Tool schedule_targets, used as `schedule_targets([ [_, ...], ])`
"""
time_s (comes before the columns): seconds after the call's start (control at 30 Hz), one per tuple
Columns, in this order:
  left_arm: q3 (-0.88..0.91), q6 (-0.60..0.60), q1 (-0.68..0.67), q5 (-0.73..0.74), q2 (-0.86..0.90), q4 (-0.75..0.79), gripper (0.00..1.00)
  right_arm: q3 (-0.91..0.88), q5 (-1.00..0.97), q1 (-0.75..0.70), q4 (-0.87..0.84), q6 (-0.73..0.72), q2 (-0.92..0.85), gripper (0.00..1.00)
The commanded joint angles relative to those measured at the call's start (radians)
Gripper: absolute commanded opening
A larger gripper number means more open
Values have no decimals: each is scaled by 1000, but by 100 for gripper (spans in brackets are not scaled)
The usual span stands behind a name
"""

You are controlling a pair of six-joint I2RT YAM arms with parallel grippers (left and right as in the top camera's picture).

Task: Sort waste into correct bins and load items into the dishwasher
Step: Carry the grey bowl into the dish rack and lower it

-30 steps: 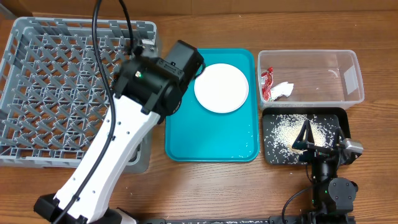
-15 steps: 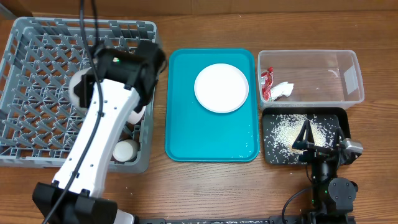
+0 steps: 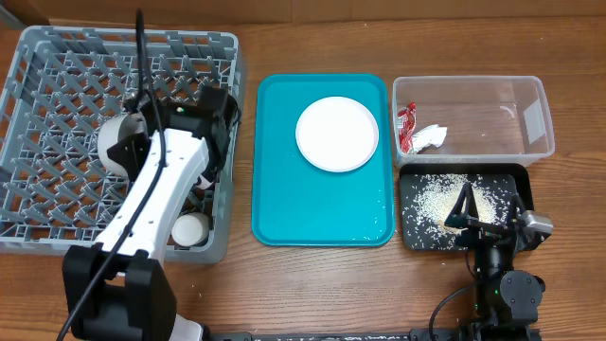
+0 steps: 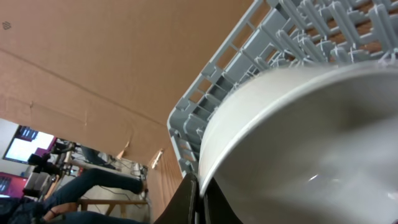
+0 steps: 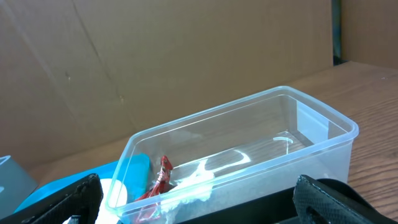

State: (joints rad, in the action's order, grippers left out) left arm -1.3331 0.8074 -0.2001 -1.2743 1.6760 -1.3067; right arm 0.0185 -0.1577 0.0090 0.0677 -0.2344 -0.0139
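**Left arm loading bowl into rack**

Left gripper (image 4: 194,194) is clamped on the rim of a bowl (image 3: 114,149), hanging over the middle of the dish rack (image 3: 57,85). The rim pinch probably lets it slot between pegs. Small bowl (image 3: 189,230) sits in the rack's near right corner, apart from it. Plate (image 3: 337,134) waits on the teal tray (image 3: 284,208). Right gripper (image 3: 471,210) is wide open and empty over the black tray (image 3: 410,239) of rice (image 3: 445,194). Wrapper (image 3: 407,125) and tissue (image 3: 428,137) are in the tub (image 3: 473,80). Free slots lie left and behind; the arm crowds the right side.
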Motion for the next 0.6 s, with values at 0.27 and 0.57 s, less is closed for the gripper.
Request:
schedule_targets([
  [0.27, 63, -188, 24, -18, 53, 250, 4, -11, -6, 5, -6, 6, 9, 100],
  [0.57, 63, -201, 23, -38, 172, 257, 4, -11, -6, 5, -6, 6, 9, 100],
])
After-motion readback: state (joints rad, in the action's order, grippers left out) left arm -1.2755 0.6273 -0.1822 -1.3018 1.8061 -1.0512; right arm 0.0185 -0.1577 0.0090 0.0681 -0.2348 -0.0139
